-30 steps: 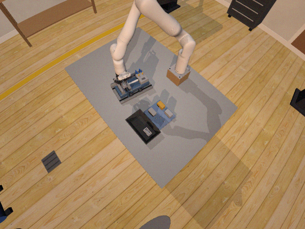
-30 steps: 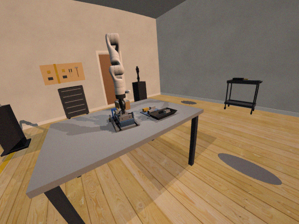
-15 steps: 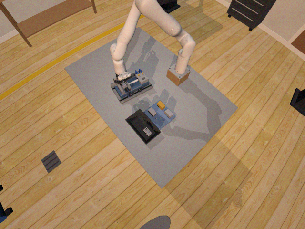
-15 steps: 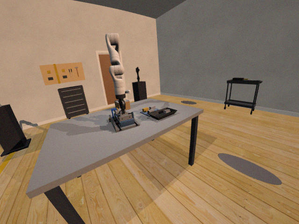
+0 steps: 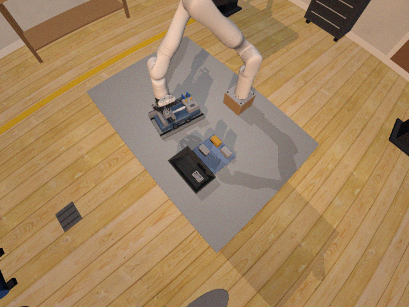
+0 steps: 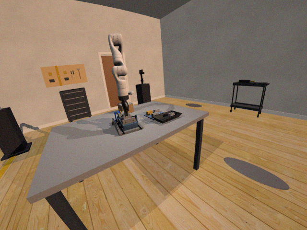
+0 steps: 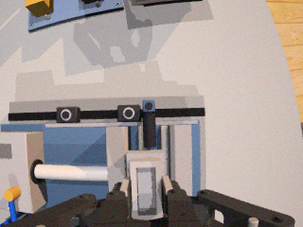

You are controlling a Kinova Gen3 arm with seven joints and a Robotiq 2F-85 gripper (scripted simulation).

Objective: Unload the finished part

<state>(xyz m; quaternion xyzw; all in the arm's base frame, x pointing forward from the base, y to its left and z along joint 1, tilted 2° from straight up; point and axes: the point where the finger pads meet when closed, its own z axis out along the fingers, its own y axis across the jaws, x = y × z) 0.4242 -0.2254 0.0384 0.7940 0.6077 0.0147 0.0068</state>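
Fingers of the dark two-finger gripper [image 7: 147, 197] were clenched on the long sides of the pale grey pocketed block [image 7: 146, 184], which sat in the blue-and-grey vise [image 7: 70, 151], a grasp suited to lifting it toward the black outfeed tray [image 5: 185, 157].

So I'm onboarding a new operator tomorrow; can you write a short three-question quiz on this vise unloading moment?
1. True or false: the gripper is shut on the finished part in the vise.
2. How many parts lie in the black outfeed tray?
3. Which block on the blue plate is not grey? A) orange block B) green C) red

Key: 1 true; 2 one; 3 A.
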